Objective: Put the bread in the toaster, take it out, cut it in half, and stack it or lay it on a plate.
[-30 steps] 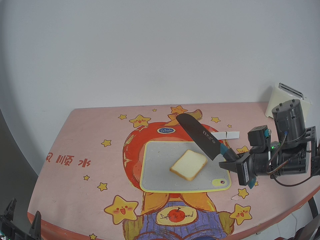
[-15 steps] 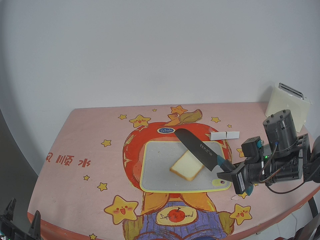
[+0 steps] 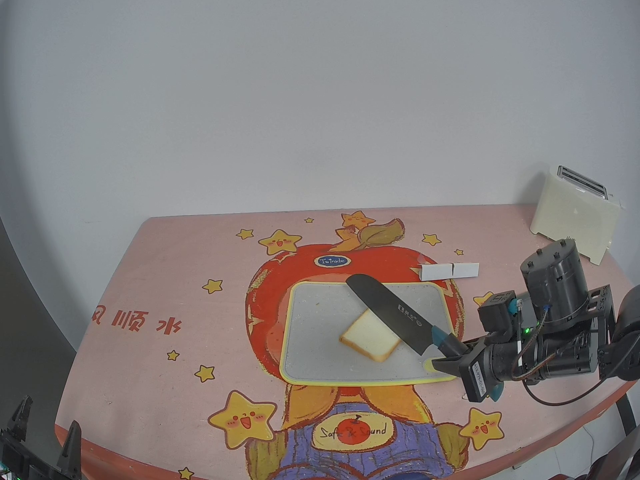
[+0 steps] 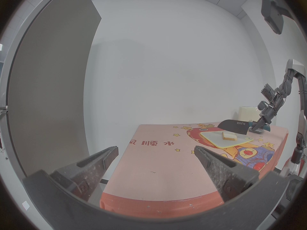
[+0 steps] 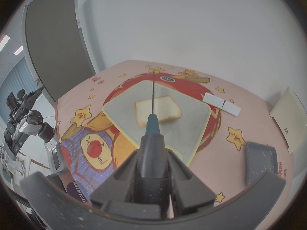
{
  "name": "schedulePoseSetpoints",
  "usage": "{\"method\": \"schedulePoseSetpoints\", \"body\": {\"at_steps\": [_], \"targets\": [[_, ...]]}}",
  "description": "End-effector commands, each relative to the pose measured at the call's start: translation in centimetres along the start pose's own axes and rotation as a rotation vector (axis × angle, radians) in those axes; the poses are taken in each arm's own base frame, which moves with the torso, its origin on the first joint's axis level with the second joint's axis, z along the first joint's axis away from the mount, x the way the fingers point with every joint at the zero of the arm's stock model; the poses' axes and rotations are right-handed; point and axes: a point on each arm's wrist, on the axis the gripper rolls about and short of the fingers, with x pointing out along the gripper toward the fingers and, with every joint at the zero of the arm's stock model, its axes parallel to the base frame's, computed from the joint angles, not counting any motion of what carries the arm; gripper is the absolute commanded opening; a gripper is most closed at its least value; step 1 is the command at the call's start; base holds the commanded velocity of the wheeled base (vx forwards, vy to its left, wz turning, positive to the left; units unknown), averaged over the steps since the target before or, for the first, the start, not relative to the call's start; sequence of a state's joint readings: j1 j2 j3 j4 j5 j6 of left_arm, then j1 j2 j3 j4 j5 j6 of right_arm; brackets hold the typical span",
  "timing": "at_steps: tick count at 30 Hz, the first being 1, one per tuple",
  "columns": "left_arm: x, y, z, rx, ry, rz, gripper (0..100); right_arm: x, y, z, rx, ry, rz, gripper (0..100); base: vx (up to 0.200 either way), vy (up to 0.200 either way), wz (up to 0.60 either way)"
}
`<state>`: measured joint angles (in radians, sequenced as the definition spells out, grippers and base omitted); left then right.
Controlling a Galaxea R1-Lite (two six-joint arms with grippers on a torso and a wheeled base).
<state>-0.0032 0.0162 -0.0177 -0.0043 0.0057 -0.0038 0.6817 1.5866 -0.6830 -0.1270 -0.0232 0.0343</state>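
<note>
A slice of bread [image 3: 368, 337] lies on the grey, yellow-rimmed cutting board [image 3: 313, 341] mid-table. My right gripper [image 3: 455, 363] is shut on the teal handle of a black knife [image 3: 393, 311] at the board's right edge. The blade slants across the slice's right part, edge down; whether it touches I cannot tell. From the right wrist, the knife [image 5: 153, 95] runs edge-on over the middle of the bread [image 5: 158, 111]. The cream toaster [image 3: 575, 223] stands at the far right. My left gripper [image 4: 156, 163] hangs open off the table's left front corner.
A white paper strip [image 3: 450, 271] lies behind the board. A dark grey rectangular tray [image 5: 260, 163] sits on the table between the board and the toaster [image 5: 292, 122]. The pink table's left half is bare.
My right gripper has come down and toward the table's front with the knife. The blade went from hanging beside the bread to lying across it. The left arm is still.
</note>
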Motion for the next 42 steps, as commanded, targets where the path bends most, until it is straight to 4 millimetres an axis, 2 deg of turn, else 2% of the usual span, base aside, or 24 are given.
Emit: {"method": "schedulePoseSetpoints", "body": {"at_steps": [1, 15, 42], "targets": [[0.0, 0.0, -0.5, -0.001, 0.000, 0.001, 100, 0.5, 0.0, -0.1, 0.000, 0.001, 0.000, 0, 0.000, 0.000, 0.00], [0.0, 0.0, -0.5, -0.004, 0.000, 0.001, 100, 1.6, 0.0, -0.3, -0.013, 0.030, -0.004, 0, 0.000, 0.000, 0.00], [0.0, 0.0, -0.5, -0.015, 0.000, 0.004, 100, 1.7, 0.0, -0.5, -0.015, 0.041, -0.011, 0, 0.000, 0.000, 0.00]]}}
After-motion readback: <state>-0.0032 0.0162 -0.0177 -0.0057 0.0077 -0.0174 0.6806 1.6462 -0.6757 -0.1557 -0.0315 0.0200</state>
